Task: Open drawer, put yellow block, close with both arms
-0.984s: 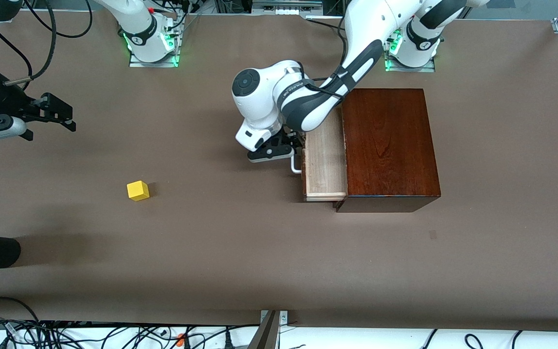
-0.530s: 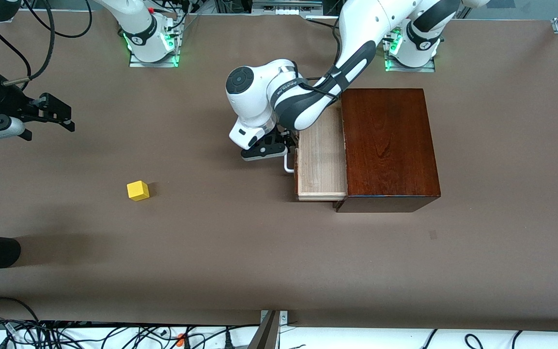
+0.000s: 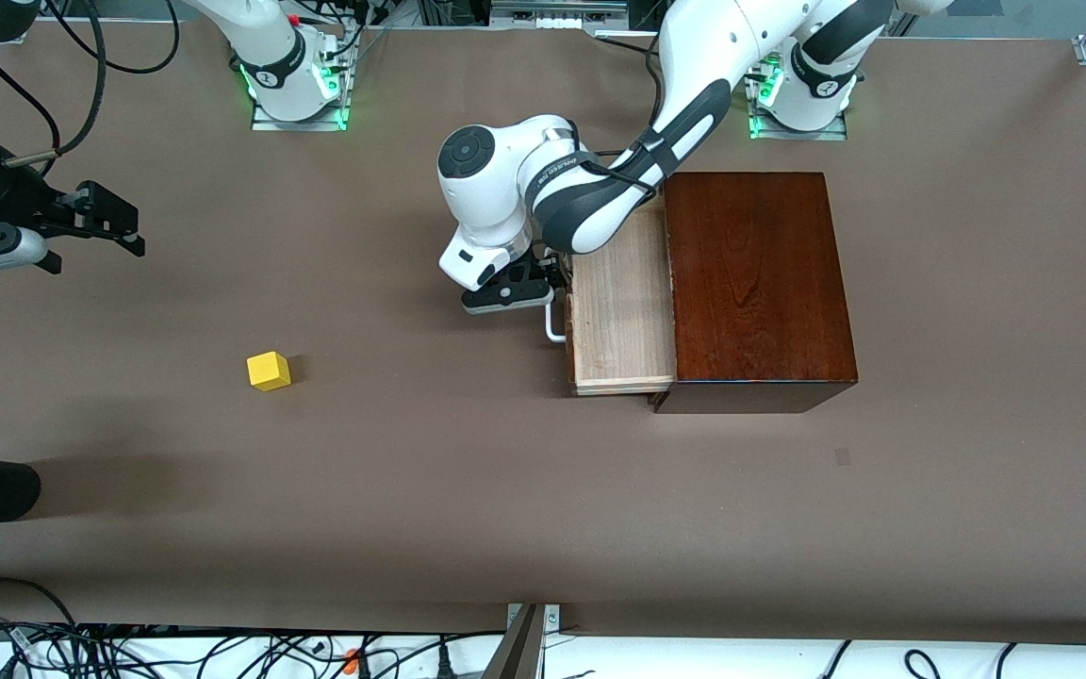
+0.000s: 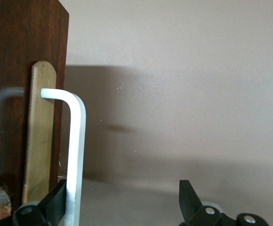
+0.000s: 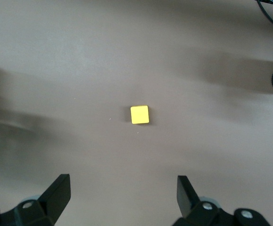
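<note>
Brown matting covers the table; the left gripper (image 3: 543,294) has its fingers spread wide, one finger hooked inside the white loop handle (image 4: 75,155) of the partly open drawer (image 3: 623,311), and should draw straight out from the wooden box (image 3: 755,283) to avoid binding. The right gripper (image 5: 122,197), fingers spread and holding nothing, waits above the yellow block (image 3: 269,371), which sits well apart from the drawer with open matting on every side.

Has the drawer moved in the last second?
Yes. The drawer has slid farther out of the fixed box, toward the right arm's end, pulled by the left pincer.
</note>
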`<action>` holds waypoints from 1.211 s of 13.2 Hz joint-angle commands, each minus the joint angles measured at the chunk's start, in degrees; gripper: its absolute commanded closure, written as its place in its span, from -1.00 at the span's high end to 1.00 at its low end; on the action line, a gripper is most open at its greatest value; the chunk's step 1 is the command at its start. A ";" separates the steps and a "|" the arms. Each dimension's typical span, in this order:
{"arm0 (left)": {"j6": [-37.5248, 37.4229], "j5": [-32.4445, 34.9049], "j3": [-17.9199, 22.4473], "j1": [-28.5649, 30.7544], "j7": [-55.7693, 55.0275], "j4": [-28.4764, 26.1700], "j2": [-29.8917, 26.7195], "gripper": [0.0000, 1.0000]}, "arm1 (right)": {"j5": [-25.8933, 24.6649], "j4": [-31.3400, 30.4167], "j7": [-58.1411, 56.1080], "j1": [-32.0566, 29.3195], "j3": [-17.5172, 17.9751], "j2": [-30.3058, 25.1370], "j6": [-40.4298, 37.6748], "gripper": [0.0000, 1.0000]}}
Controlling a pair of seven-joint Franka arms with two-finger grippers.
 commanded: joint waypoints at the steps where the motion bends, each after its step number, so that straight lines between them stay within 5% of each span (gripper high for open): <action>1: -0.26 -2.44 -0.78 -0.38 -0.09 3.41 -1.00 1.00 | 0.64 1.62 -0.73 -0.39 -0.06 0.68 -1.04 1.00; 7: -8.77 -12.27 -1.13 4.44 6.56 3.23 -12.32 1.00 | 0.64 1.53 -0.64 -0.13 0.20 0.59 -1.21 1.00; 12: -17.58 -23.89 -1.04 20.33 23.25 -5.70 -29.19 1.00 | 0.55 1.09 -0.55 -0.12 0.20 1.82 -1.21 1.00; 16: -22.67 -25.39 -1.04 32.64 35.91 -7.84 -33.52 1.00 | 0.11 1.18 -0.55 -2.32 -0.86 9.01 -1.13 1.00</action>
